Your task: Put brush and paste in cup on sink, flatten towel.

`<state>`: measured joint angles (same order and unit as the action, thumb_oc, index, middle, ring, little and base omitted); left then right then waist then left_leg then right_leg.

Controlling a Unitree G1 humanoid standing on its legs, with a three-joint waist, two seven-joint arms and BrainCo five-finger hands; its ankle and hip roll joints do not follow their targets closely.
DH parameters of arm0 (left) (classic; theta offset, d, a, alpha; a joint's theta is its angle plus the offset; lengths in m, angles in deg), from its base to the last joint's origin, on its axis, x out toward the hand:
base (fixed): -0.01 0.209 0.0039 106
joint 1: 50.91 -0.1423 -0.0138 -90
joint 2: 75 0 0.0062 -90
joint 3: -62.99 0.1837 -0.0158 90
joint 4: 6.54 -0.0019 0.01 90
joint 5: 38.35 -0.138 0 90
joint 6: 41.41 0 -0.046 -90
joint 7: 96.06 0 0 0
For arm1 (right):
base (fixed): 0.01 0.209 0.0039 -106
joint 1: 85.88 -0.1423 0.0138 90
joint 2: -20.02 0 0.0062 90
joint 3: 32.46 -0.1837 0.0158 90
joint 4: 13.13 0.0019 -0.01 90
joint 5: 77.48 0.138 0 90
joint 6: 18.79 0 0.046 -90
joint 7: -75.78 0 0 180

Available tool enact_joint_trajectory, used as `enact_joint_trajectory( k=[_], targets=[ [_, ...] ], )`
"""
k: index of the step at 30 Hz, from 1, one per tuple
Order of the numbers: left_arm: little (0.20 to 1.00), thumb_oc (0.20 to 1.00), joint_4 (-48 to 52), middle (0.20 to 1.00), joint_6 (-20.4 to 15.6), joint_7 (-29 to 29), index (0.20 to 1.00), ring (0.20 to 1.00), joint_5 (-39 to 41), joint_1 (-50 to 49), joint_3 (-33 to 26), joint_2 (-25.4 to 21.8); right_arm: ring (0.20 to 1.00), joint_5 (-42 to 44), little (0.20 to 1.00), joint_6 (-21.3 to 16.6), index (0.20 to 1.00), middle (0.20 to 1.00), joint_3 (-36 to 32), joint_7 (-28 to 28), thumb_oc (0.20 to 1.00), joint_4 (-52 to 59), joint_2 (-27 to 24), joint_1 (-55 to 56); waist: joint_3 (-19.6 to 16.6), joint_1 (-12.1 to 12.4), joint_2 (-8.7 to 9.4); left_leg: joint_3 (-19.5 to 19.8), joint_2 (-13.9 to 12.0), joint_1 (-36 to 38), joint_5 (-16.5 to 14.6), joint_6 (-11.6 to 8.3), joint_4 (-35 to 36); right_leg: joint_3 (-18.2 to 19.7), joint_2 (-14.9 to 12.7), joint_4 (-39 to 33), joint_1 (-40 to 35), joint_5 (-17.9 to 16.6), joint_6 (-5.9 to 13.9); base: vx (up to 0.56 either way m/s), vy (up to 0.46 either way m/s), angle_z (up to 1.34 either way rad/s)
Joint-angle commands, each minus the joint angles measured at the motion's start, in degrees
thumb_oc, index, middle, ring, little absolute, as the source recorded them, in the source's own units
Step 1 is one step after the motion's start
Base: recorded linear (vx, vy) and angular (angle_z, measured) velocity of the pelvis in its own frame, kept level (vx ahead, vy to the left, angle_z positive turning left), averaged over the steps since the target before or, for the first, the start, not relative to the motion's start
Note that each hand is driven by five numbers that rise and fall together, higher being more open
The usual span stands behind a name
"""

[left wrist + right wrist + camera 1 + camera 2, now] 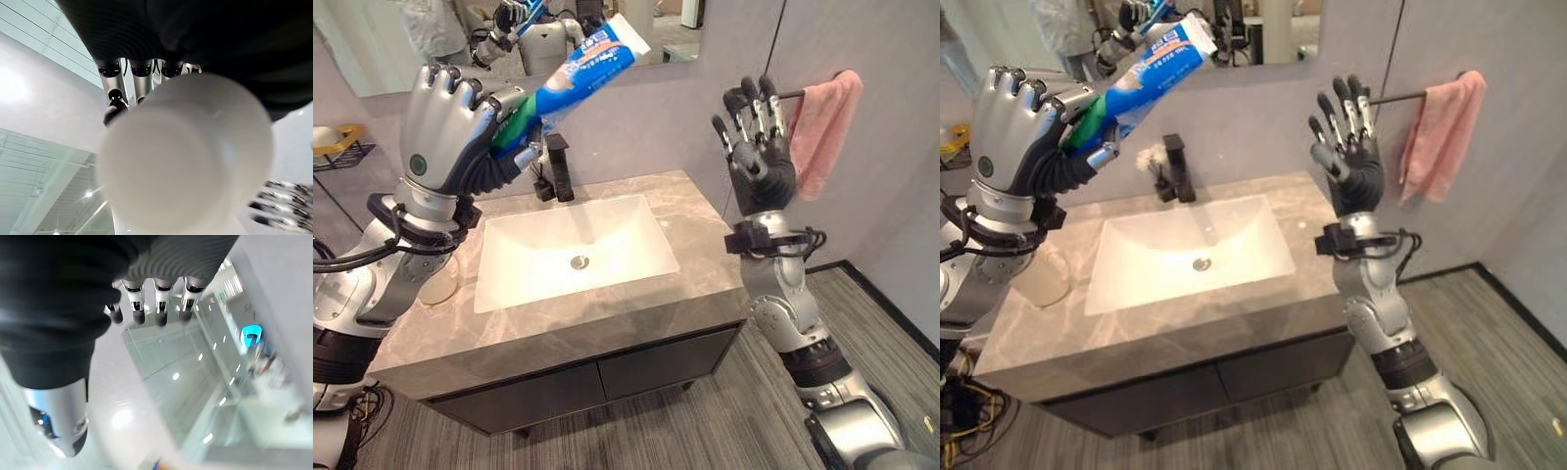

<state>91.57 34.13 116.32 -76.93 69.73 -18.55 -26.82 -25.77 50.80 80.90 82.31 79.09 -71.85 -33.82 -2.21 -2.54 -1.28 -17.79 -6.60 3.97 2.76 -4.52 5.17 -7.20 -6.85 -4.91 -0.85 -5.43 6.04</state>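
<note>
Counter: grey marble-look vanity top (pixel 636 323) around a white rectangular basin (pixel 570 250)
Towel: pink cloth towel (pixel 824 127) bunched on a wall bar
Paste: blue-and-white toothpaste tube (pixel 582 69); raised above the basin
Left hand (pixel 445 127): fingers curled round the tube
Right hand (pixel 759 147): fingers straight, spread, empty; near the towel

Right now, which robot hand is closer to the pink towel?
The right hand. It is raised, open, just beside the pink towel on its rail. The left hand is across the sink, holding the toothpaste.
</note>
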Motion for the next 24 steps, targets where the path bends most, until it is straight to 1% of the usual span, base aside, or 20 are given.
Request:
enact_joint_trajectory(
  k=[1,3,8,11,15,24],
  targets=[
    [0.2,0.2,-0.11,0.2,1.88,2.19,0.2,0.2,3.79,8.08,0.29,-2.64,1.0,5.84,1.0,-2.51,1.0,1.0,-1.04,-2.92,1.0,0.78,-0.18,-4.8,-0.65,0.44,3.64,2.08,-2.67,0.83,-2.17,-2.06,-0.17,-0.1,-4.91,-0.09,-0.8,0.67,4.76,0.0,0.0,0.0],
    [0.2,0.2,0.04,0.2,2.13,2.36,0.2,0.2,3.77,7.81,0.59,-2.78,1.0,8.15,1.0,-1.95,1.0,1.0,0.87,-3.98,1.0,0.77,0.58,-5.88,-0.67,0.71,3.81,2.14,-2.67,0.77,-2.15,-2.1,-0.17,-0.32,-4.93,-0.09,-0.88,0.72,4.7,0.0,0.0,0.0],
    [0.2,0.2,0.2,0.2,2.41,2.8,0.2,0.2,3.68,6.16,0.9,-3.84,1.0,11.56,1.0,-0.59,1.0,1.0,4.46,-5.65,1.0,1.04,-0.06,-8.07,-0.41,1.11,4.13,2.15,-2.6,0.68,-2.08,-2.13,-0.17,-0.43,-4.94,-0.09,-0.92,0.69,4.6,0.0,0.005,0.03],
    [0.2,0.2,-0.25,0.2,2.97,3.38,0.2,0.2,3.43,5.81,1.49,-5.02,1.0,11.87,1.0,-0.22,1.0,1.0,6.57,-5.77,1.0,1.2,-0.91,-10.21,-0.21,1.38,4.41,2.22,-2.47,0.56,-2.09,-2.12,-0.17,-0.59,-5.06,-0.09,-0.83,0.55,4.67,0.0,0.0,0.0],
    [0.2,0.2,-0.48,0.2,2.96,3.3,0.2,0.2,3.46,6.04,2.82,-5.3,1.0,11.97,1.0,0.06,1.0,1.0,7.78,-5.83,1.0,0.61,-0.18,-11.59,-0.05,1.61,4.62,2.28,-2.28,0.26,-2.11,-2.05,-0.17,-0.62,-5.16,-0.09,-0.6,0.4,4.76,0.0,0.011,0.04],
    [0.2,0.2,-0.3,0.2,0.59,0.59,0.2,0.2,7.42,4.68,5.48,-4.37,1.0,13.52,1.0,1.87,1.0,1.0,10.97,-6.67,1.0,-2.26,-0.97,-12.81,0.12,1.77,5.36,2.48,-2.04,-0.08,-2.23,-1.86,-0.17,-0.78,-5.38,-0.09,-0.35,0.3,4.83,0.0,0.005,0.01]
  ],
)
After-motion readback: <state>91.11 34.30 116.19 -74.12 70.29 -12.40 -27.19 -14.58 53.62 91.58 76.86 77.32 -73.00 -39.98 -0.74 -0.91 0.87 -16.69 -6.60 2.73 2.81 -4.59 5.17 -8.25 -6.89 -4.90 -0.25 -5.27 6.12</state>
